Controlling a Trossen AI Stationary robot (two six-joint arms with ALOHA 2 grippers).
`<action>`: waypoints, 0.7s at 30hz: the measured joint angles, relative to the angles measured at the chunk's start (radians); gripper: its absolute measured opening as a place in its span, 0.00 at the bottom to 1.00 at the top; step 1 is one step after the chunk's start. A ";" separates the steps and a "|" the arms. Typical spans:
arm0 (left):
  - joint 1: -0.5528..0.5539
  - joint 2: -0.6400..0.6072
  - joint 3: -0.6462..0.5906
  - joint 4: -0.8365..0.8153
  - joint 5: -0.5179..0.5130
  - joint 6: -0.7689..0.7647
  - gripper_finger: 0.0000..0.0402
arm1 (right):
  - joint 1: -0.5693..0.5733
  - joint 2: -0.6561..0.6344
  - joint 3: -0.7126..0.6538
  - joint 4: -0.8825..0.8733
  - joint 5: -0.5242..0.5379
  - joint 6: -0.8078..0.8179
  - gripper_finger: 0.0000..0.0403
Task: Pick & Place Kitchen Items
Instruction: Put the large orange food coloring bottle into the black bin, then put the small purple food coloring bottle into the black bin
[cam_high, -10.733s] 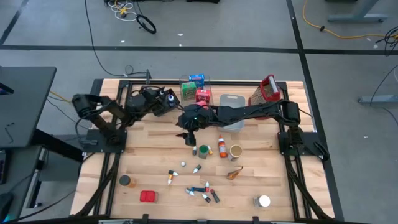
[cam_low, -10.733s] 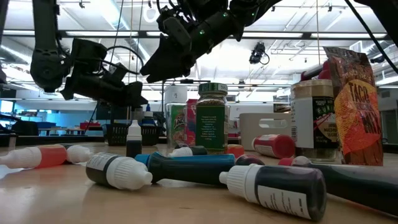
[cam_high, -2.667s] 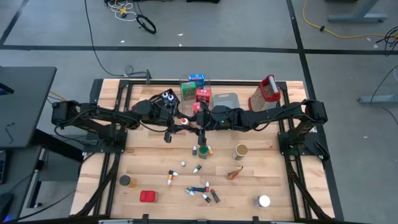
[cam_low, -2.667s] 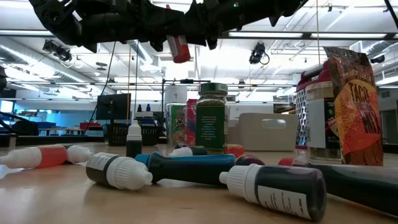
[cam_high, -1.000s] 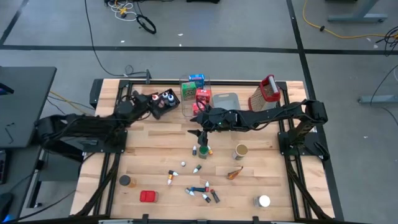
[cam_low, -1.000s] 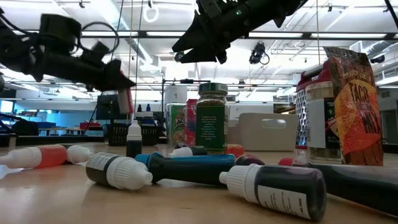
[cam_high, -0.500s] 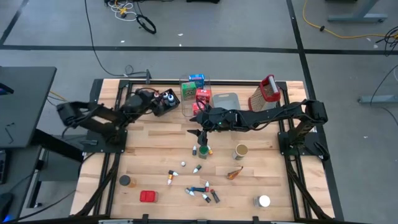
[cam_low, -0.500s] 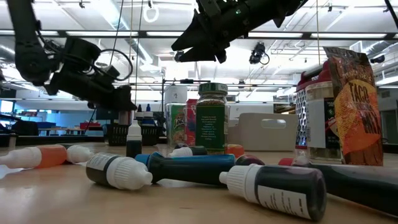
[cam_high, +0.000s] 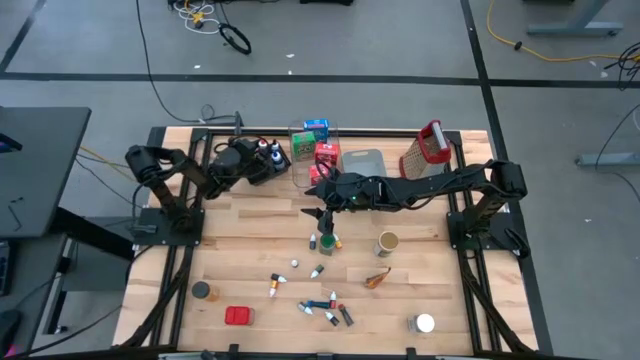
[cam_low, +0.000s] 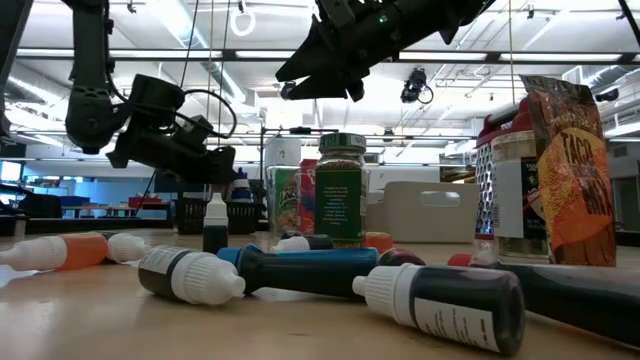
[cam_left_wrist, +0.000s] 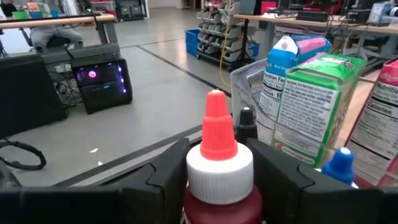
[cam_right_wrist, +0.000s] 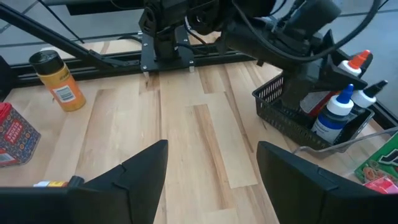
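My left gripper (cam_high: 250, 162) is at the black wire basket (cam_high: 268, 160) near the table's far edge, opening around a red bottle (cam_left_wrist: 219, 186) with a white collar and red cap. Blue-capped (cam_left_wrist: 341, 165) and black-capped (cam_left_wrist: 245, 116) bottles stand in the basket. My right gripper (cam_high: 318, 210) hangs open in the air above a green-lidded jar (cam_high: 327, 243), touching nothing; it is also seen high in the low view (cam_low: 320, 85). Several small bottles (cam_high: 322, 305), a red box (cam_high: 238, 316), a brown jar (cam_high: 202, 291), a can (cam_high: 381, 243) and an orange scrap (cam_high: 378, 278) lie on the table. My left gripper has the red bottle between its two fingers (cam_left_wrist: 168, 177), one on each side just below the white collar (cam_left_wrist: 219, 167). The cap (cam_left_wrist: 217, 127) points up. The bottle's body is cut off by the picture's edge. The right wrist view shows its cap (cam_right_wrist: 359, 60) above the basket.
A clear bin (cam_high: 315, 130) with red, blue and green boxes, a grey bin (cam_high: 372, 163) and a red-handled grater (cam_high: 428, 148) stand along the far edge. A white-capped jar (cam_high: 424, 323) sits near the right front. Bare wood lies left of the scattered bottles.
My left gripper, opening around the red bottle, is a little lower at the black basket. My right gripper has risen and shifted a little and stayed open.
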 joint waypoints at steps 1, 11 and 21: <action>0.000 0.001 0.001 -0.004 0.000 -0.002 0.42 | 0.000 0.000 0.000 0.000 0.000 0.000 0.64; -0.002 -0.001 -0.035 0.002 -0.006 -0.067 0.39 | 0.000 0.000 0.000 -0.001 0.000 0.000 0.64; -0.003 0.000 -0.061 0.022 0.004 -0.046 0.42 | 0.000 0.000 0.000 -0.001 0.000 0.000 0.64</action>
